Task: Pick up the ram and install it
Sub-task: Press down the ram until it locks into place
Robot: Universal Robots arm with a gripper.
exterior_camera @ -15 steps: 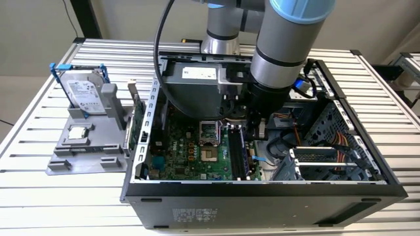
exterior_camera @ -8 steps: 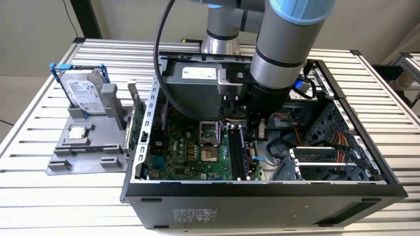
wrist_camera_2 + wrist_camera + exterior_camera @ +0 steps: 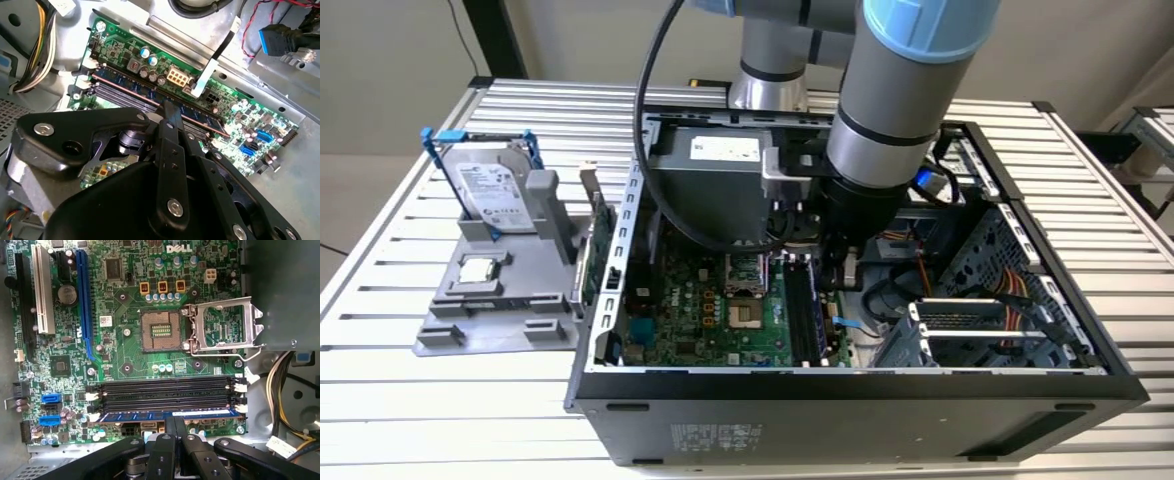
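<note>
Black two-finger gripper closed to narrow gap, tips pressing top edge of long thin dark blue ram stick with white label; grip itself hard to confirm. Ram upright in outermost black memory slot row on green motherboard, inside open black computer case. Beyond case: grey plastic fixture holding silver hard drive in blue frame.
</note>
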